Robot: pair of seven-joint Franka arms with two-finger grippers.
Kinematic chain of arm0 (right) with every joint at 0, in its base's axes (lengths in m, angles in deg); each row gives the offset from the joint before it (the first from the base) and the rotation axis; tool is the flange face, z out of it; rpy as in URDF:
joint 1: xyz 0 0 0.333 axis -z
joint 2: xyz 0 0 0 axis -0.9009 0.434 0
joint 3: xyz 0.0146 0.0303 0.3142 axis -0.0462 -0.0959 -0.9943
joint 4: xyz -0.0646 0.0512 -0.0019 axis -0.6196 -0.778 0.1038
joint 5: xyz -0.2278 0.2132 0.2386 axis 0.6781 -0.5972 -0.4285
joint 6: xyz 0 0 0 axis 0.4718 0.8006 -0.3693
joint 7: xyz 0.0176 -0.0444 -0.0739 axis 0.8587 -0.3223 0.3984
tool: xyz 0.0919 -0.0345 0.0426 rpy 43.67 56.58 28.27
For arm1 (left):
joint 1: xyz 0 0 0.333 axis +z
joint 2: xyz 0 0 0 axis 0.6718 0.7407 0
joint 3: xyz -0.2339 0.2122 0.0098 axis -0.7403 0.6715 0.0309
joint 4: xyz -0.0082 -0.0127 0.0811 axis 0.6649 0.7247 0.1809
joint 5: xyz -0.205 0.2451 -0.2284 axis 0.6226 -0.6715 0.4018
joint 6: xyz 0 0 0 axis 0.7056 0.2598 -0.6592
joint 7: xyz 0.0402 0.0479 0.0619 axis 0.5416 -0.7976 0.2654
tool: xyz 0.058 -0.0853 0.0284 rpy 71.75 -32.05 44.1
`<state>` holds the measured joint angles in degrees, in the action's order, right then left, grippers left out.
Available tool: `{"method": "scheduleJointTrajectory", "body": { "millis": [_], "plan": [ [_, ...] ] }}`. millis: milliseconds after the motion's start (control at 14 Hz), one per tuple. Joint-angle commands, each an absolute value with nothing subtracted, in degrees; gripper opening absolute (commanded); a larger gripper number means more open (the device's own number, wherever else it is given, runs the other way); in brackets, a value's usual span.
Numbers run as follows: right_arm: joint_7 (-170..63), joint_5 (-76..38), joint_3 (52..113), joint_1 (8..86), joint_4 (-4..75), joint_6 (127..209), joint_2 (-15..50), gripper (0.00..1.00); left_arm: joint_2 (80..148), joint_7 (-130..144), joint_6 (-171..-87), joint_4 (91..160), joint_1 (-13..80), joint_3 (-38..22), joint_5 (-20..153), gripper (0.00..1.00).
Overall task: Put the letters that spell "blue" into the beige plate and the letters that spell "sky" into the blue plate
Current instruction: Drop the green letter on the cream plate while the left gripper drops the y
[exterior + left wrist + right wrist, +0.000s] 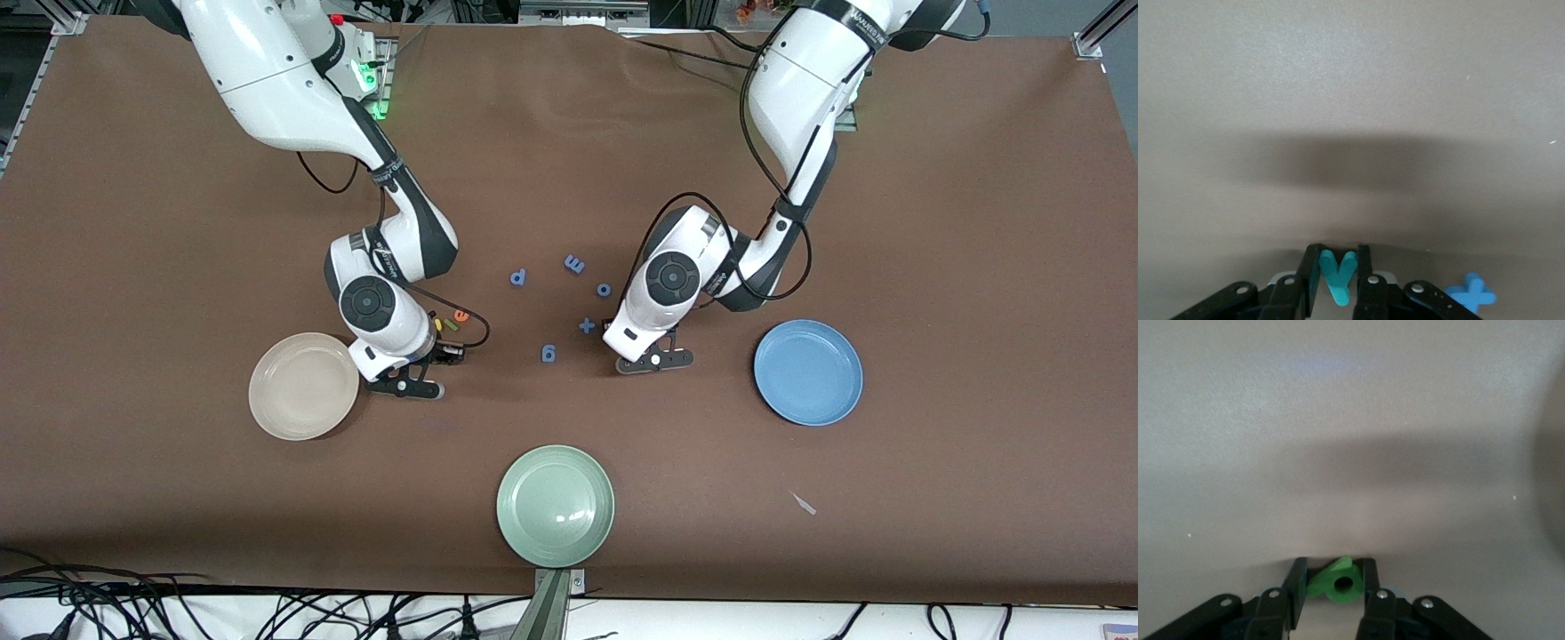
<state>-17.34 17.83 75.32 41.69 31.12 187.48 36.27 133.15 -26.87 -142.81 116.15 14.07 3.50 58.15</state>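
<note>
Wrist views show left end effector (1338, 277) clamping teal y (1337, 279), right end effector (1333, 587) clamping green b (1336, 581).

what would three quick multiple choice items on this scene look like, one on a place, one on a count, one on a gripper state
1. Where does the pale green plate lie?
A. nearest the front camera of the three plates
B. between the two arm bases
C. on the beige plate

2. How many plates are on the table?
A. two
B. three
C. five

3. What is the left gripper doing?
A. hanging open over the blue plate
B. shut on a teal y
C. shut on an orange e

Answers:
1 A, it shows lowest in the front view, below the beige plate and the blue plate.
2 B, beige, blue and pale green.
3 B, the left wrist view shows the teal y between the closed fingers.
</note>
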Motion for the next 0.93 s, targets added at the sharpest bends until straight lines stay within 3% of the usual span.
{"method": "scheduleJointTrajectory", "body": {
  "millis": [0,358,573,788,860],
  "plan": [
    [-16.9,18.6,75.1,41.9,30.9,185.6,36.0,0.18,130.9,-27.6,-136.8,115.6,13.9,4.2,54.3,0.0],
    [-25.2,18.8,75.6,44.6,30.6,179.2,31.6,0.18,125.4,-16.7,-126.4,115.7,18.6,4.3,48.0,0.0],
    [-36.9,19.0,78.0,46.4,32.0,176.2,28.6,0.19,123.6,-0.2,-124.5,116.4,25.4,4.2,47.9,0.0],
    [-43.6,19.0,82.0,46.5,34.8,176.0,26.9,0.22,124.3,14.1,-124.7,116.8,31.9,4.2,47.9,0.06],
    [-44.7,19.0,83.0,46.5,35.7,176.1,26.9,0.25,124.6,16.4,-124.9,117.0,33.1,4.2,47.9,0.13]
  ]
}}
